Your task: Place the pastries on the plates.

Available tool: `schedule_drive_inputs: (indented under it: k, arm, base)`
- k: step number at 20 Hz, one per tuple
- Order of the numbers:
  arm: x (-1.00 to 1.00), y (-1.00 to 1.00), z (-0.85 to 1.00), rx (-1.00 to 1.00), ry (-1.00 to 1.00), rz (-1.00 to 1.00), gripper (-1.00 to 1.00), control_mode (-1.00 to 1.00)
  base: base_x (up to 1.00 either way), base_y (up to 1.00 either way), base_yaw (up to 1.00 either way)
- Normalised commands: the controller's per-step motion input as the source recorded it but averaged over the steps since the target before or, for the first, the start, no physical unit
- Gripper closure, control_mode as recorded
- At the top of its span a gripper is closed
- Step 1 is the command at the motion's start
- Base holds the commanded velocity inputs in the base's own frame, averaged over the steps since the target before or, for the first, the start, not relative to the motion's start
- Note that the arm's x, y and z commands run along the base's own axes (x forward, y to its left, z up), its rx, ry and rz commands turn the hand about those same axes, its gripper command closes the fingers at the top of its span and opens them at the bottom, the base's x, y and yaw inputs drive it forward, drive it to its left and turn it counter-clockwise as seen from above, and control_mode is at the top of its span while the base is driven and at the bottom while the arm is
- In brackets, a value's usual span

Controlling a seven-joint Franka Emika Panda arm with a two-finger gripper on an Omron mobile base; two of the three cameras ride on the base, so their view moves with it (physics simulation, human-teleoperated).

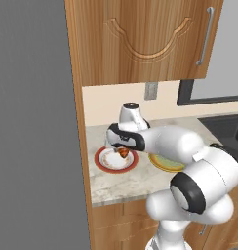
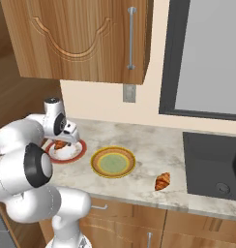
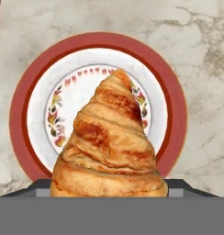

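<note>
The table (image 2: 139, 140) is pale marbled stone set on wooden base cabinets, with a cream wall behind it carrying a grey outlet (image 2: 129, 93). A wooden wall cabinet (image 1: 140, 39) with a carved door and a metal handle hangs above; a tall wooden panel closes the table's left end. To the right, a dark-framed window (image 2: 207, 58) sits over a black sink (image 2: 214, 167).

The jaws (image 1: 123, 152) are clamped on a croissant (image 3: 109, 142), held over the red plate (image 3: 22, 114), whose white centre has a floral ring. The yellow plate (image 2: 113, 162) with a green centre lies just beside the red one, toward the sink. A second croissant (image 2: 162, 181) lies on the bare table near its front edge, between the yellow plate and the sink.
</note>
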Motion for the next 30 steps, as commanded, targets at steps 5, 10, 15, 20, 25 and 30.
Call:
schedule_drive_inputs:
  k: [5, 10, 15, 20, 25, 30]
  arm:
    - [0.21, 0.03, -0.33, 0.00, 0.04, 0.00, 1.00, -1.00]
    - [0.15, 0.05, -0.36, 0.00, 0.03, 0.00, 1.00, -1.00]
    - [0.11, 0.00, -0.27, 0.00, 0.00, 0.00, 1.00, -1.00]
    - [0.11, 0.00, -0.30, 0.00, 0.02, 0.00, 1.00, -1.00]
    - [0.08, 0.01, -0.17, 0.00, 0.01, 0.00, 1.00, -1.00]
    - [0.00, 0.00, 0.00, 0.00, 0.00, 0.00, 1.00, -1.00]
  base:
    - [0.00, 0.00, 0.00]
    - [0.00, 0.00, 0.00]
    - [0.00, 0.00, 0.00]
    - [0.00, 0.00, 0.00]
    - [0.00, 0.00, 0.00]
    - [0.00, 0.00, 0.00]
